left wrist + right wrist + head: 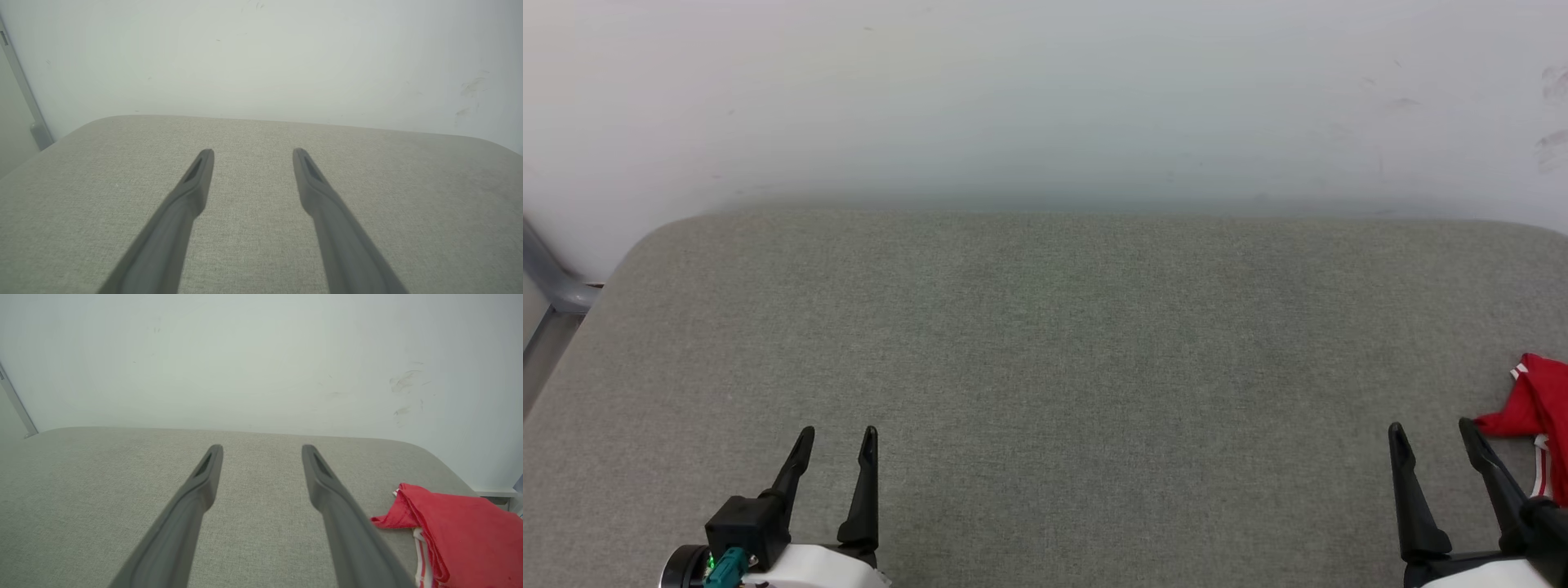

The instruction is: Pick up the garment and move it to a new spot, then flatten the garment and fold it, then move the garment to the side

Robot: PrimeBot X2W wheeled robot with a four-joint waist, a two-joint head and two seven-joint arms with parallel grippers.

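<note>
grey fabric tabletop (pixel 1045 367) against a pale wall (pixel 1045 98). item: red garment (pixel 1535 404) with white stripe trim, folded, lying just beside the right gripper (pixel 1432 425) on its outer side, cut off by the frame edge. long axis: cannot tell. nearer arm, by judgement: right. left gripper (pixel 838 430) sits well apart on the right gripper's far side. both grippers spread wide, empty. writing: none legible.

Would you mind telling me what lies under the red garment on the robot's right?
The garment rests folded on the grey surface. Whatever lies directly beneath its folds is covered.
</note>
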